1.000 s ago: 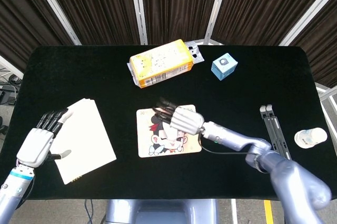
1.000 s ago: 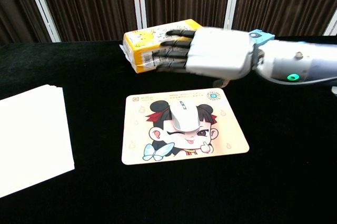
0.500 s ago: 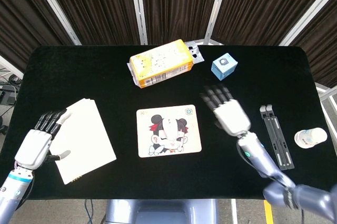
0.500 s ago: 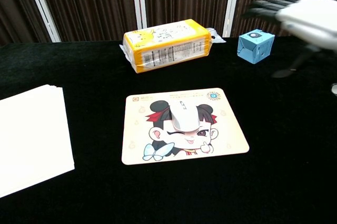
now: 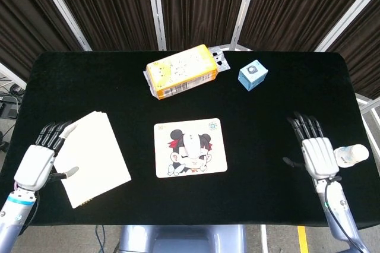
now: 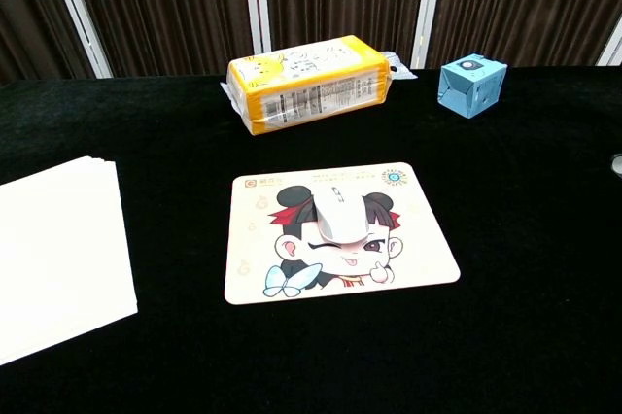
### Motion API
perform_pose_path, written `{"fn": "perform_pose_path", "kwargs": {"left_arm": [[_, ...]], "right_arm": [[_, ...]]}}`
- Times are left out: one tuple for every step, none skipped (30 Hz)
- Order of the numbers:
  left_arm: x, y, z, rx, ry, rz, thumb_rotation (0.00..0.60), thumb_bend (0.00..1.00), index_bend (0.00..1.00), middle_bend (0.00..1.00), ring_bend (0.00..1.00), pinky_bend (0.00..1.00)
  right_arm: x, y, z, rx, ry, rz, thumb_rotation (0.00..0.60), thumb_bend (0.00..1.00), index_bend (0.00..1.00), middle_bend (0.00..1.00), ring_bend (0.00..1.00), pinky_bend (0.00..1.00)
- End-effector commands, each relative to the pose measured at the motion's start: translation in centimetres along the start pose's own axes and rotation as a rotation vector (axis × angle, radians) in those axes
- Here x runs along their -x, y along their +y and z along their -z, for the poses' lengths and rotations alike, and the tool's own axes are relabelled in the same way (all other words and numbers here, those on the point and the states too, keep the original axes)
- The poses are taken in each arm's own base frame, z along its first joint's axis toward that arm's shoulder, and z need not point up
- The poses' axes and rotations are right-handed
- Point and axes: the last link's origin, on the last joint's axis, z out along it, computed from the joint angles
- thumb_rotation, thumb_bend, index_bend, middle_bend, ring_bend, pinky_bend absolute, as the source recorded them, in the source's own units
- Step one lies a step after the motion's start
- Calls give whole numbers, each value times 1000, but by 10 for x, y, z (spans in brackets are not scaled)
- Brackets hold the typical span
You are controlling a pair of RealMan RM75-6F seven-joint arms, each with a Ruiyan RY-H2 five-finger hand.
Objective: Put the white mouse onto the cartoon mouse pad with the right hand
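The white mouse [image 5: 191, 144] [image 6: 337, 215] lies on the cartoon mouse pad [image 5: 209, 165] [image 6: 418, 260], over the drawn character's head. My right hand [image 5: 314, 149] hovers open at the table's right side, far from the pad, fingers spread and pointing away from me. My left hand [image 5: 39, 159] is open at the front left, hovering over the edge of the white paper stack [image 5: 95, 155]. Neither hand appears in the chest view.
A yellow tissue pack [image 5: 181, 71] [image 6: 309, 82] and a small blue box [image 5: 253, 75] [image 6: 472, 84] sit at the back. A white bottle [image 5: 352, 155] lies near the right hand, which covers a dark bar. The paper stack [image 6: 58, 249] fills the left.
My right hand has let go of the mouse, risen off the pad and swung right and back toward me to the table's right side. The mouse stays on the pad.
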Motion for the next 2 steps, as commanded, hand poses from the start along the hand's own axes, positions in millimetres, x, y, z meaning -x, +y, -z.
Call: {"fn": "perform_pose_path", "kwargs": {"left_arm": [[0,0,1,2,4,-5,600,130,0,0,0,0],[1,0,1,2,4,-5,600,130,0,0,0,0]], "right_arm": [[3,-1,-1,1,-8,-1,600,20,55,0,0,0],[4,-1,-2,1,-12,-3,600,20,55,0,0,0]]}}
